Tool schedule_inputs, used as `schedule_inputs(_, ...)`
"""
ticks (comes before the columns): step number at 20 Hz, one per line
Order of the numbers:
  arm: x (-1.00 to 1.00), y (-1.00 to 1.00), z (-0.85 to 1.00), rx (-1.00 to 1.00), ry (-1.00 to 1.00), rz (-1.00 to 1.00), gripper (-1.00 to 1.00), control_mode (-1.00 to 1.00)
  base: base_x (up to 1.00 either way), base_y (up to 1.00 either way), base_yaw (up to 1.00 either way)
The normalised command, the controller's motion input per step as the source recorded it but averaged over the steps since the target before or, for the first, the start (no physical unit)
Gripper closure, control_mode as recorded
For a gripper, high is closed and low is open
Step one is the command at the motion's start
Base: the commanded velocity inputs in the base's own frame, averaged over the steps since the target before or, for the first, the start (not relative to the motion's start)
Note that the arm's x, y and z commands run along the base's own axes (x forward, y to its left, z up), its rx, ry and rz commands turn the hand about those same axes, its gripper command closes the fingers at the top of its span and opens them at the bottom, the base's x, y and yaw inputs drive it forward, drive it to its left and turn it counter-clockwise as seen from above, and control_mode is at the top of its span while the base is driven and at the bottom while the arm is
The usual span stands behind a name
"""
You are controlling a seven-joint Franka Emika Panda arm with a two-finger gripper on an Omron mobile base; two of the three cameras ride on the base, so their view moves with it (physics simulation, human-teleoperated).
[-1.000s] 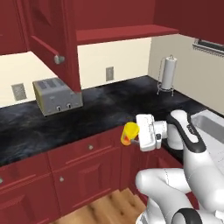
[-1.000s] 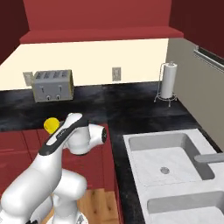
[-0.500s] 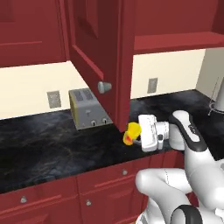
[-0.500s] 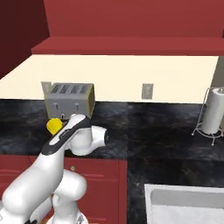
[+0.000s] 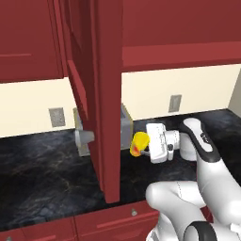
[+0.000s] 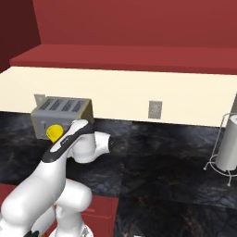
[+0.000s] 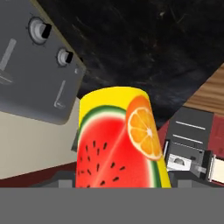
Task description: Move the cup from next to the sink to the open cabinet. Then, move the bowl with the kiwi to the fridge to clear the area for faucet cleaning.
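Observation:
My gripper (image 5: 142, 146) is shut on the cup (image 5: 139, 143), a yellow tumbler with a watermelon and orange print (image 7: 117, 140), and holds it roughly upright above the black counter. The cup (image 6: 54, 132) hangs just in front of the toaster. The open cabinet has its tall dark red door (image 5: 106, 99) standing edge-on just left of the cup, and its red shelf (image 5: 181, 52) runs well above the hand. The sink, bowl, kiwi and fridge are out of view.
A grey toaster (image 6: 62, 113) sits against the cream wall, partly hidden by the door (image 5: 125, 132). A paper towel holder (image 6: 227, 149) stands at the far right. Wall outlets (image 5: 174, 102) are behind the counter (image 5: 42, 179). Red base drawers (image 5: 117, 217) line the front.
The base has driven forward to the counter and somewhat left, so the whole scene shifted. The cabinet door and toaster are now close in front. The cup stays in the gripper.

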Motion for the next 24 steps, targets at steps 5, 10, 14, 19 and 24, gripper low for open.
schedule_inputs(5,0.0,0.0,0.0,0.0,0.0,0.0,1.0,1.0,0.33,-0.59,-0.07)
schedule_inputs(10,-0.06,-0.19,0.69,0.05,-0.03,-0.11,1.0,-1.0,0.03,-0.09,-0.03)
schedule_inputs(14,-0.2,-0.05,1.0,0.06,0.0,-0.2,1.0,-1.0,0.0,0.0,0.0)
schedule_inputs(19,-0.4,-0.04,1.0,0.09,0.0,-0.14,1.0,-1.0,0.0,0.0,0.0)
schedule_inputs(24,-0.58,-0.03,1.0,0.1,0.0,-0.09,1.0,-1.0,0.0,0.0,0.0)
